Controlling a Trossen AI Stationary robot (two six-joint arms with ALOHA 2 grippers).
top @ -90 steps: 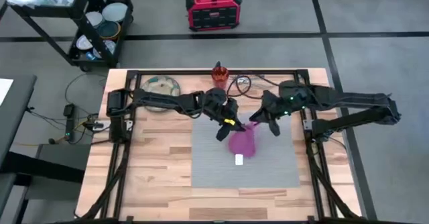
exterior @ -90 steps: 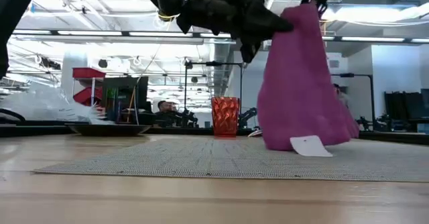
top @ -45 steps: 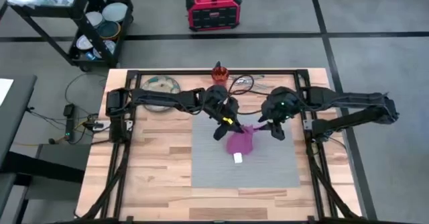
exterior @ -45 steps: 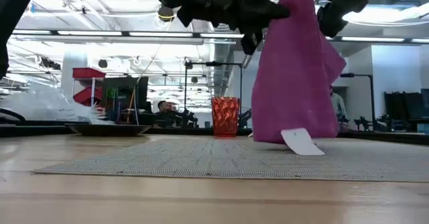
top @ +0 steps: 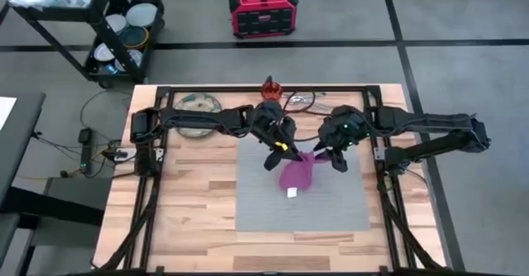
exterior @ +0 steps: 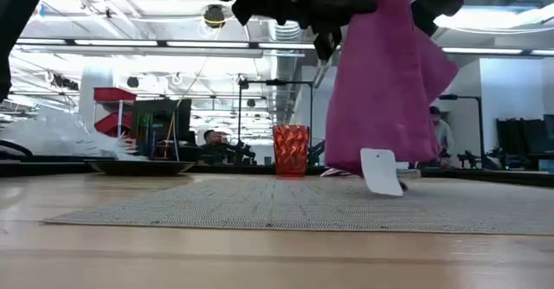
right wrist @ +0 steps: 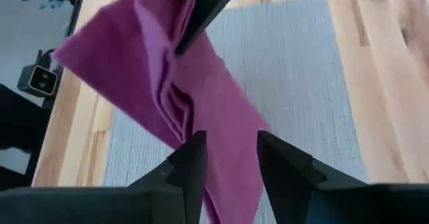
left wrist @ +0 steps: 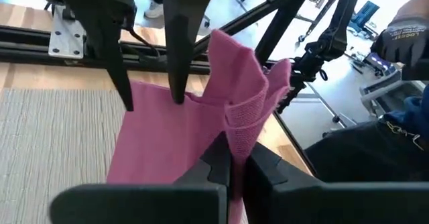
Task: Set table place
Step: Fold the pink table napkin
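Above the big grey rectangular woven mat [top: 302, 189] on the light wooden counter [top: 186, 193], the magenta cloth napkin [top: 297, 173] hangs clear of the weave, its white tag [exterior: 381, 170] dangling. The left gripper [top: 281, 149] fingers are pinched tight on one napkin edge. The right gripper [top: 331, 154], at the napkin's 3 o'clock, has its fingers parted narrowly beside the cloth. The small orange-red cup [top: 270, 88] stands at the counter's 12 o'clock edge, the round speckled grey-green plate [top: 198, 107] toward 10 o'clock.
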